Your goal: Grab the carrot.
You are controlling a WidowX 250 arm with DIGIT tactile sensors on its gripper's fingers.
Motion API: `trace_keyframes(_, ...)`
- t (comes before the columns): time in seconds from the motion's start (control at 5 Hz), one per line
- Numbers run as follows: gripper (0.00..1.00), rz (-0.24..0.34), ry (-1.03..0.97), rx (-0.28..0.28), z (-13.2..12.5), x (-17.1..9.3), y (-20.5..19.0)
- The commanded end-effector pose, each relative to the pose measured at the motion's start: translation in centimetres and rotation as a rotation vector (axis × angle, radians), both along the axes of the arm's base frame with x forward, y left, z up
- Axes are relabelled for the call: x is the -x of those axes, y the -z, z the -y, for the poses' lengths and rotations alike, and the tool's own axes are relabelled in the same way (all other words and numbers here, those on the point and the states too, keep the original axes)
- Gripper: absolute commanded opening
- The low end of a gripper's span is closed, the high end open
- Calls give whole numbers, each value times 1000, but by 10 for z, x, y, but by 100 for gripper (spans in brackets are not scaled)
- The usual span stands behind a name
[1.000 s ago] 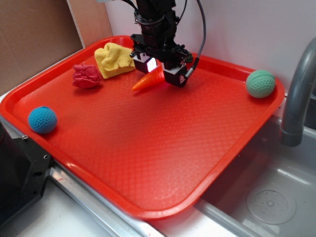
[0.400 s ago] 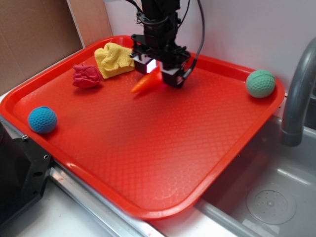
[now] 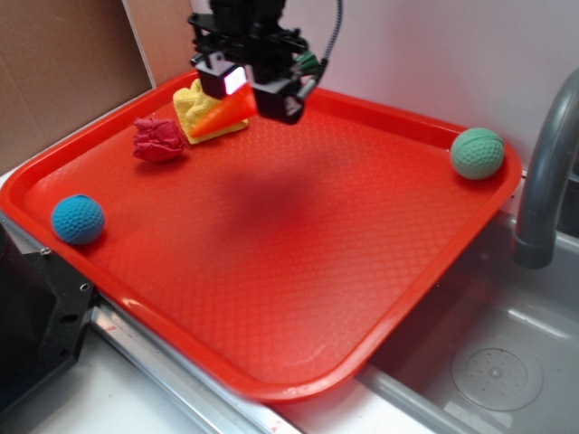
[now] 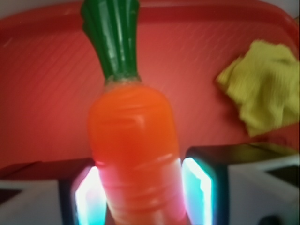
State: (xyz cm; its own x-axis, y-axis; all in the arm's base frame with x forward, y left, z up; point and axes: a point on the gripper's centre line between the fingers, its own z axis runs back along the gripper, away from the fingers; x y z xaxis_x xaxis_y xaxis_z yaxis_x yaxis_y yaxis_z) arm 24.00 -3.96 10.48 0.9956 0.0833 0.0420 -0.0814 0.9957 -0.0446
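Observation:
The orange carrot (image 3: 223, 114) with its dark green stem (image 4: 113, 35) is clamped between my gripper's (image 3: 246, 93) two lit pads and hangs in the air above the far left part of the red tray (image 3: 298, 271). Its pointed end slants down and left, in front of the yellow cloth. In the wrist view the carrot (image 4: 135, 150) fills the middle, with the gripper (image 4: 140, 197) shut on its thick body, one glowing pad on each side.
A yellow cloth (image 3: 204, 107) and a crumpled red cloth (image 3: 157, 140) lie at the tray's far left. A blue ball (image 3: 77, 220) sits near the left edge, a green ball (image 3: 477, 153) at the far right corner. A grey tap (image 3: 543, 172) and sink stand to the right.
The gripper has risen from the tray and moved left with the carrot held in it; the carrot no longer rests on the tray.

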Motion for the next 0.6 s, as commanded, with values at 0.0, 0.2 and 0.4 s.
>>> trace_keyframes(0.0, 0, -11, -24, 45, -1, 55, -42)
trace_keyframes(0.2, 0, -82, -30, 33, 8, 64, -39)
trace_keyframes(0.4, 0, -73, -34, -21, 2, 65, -38)
